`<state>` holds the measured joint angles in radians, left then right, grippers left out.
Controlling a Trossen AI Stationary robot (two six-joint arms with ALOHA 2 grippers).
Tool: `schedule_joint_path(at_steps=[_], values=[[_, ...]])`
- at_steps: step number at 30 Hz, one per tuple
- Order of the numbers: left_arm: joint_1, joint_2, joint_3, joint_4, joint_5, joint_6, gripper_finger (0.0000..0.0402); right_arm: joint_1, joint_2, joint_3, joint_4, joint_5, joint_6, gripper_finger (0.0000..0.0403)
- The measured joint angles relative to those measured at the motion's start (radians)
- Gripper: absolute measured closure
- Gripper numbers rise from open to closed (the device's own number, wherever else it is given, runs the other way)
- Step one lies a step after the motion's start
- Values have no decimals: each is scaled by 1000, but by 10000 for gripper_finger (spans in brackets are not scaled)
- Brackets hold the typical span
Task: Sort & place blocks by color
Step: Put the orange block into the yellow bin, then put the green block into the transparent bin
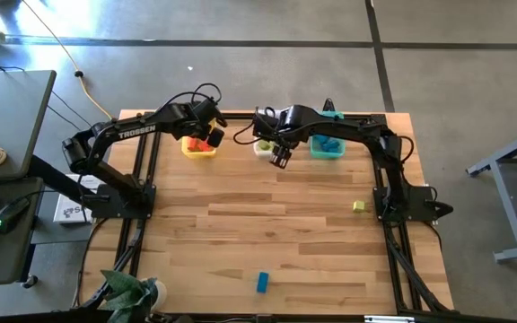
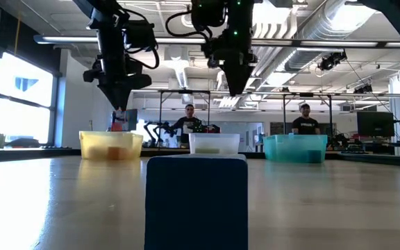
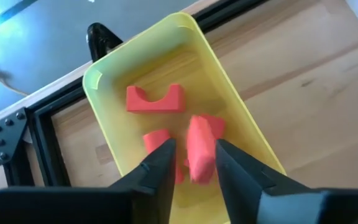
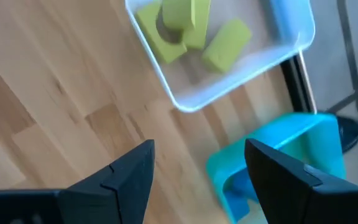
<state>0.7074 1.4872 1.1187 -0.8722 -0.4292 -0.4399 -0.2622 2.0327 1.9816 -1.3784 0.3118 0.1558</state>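
Nearest the front edge of the table, one blue block lies alone on the wood, unsorted; in the low view it stands as a dark shape close to the lens. Farther back, near the right arm's base, a yellow-green block also rests loose on the table, well apart from every bin. These two appear to be the only blocks left outside a bin.

Along the far edge stand three bins in a row. The yellow bin, on the left, holds red-orange blocks, at least three, one with an arched notch. The left gripper hangs directly above this bin, its fingers opening from a red-orange bar that is dropping toward the blocks below; release into the bin is judged to be the step in hand. The clear bin, in the middle, holds several yellow-green blocks. The teal bin, on the right, holds blue blocks.

The right gripper hovers above the table just in front of the clear and teal bins, its fingers spread wide and holding nothing.

By this evidence the sorting is mostly complete: one red-orange bar has just been released, and the loose yellow-green and blue blocks still need carrying to the clear and teal bins respectively.
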Motion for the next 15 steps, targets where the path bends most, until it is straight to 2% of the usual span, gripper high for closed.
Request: schedule_joint_path(at_steps=[9, 15], values=[[0, 0, 0, 1, 25, 77, 248, 45, 0, 0, -166, -2, 217, 167], [-4, -11, 0, 4, 88, 149, 237, 116, 0, -1, -193, -10, 357, 167]])
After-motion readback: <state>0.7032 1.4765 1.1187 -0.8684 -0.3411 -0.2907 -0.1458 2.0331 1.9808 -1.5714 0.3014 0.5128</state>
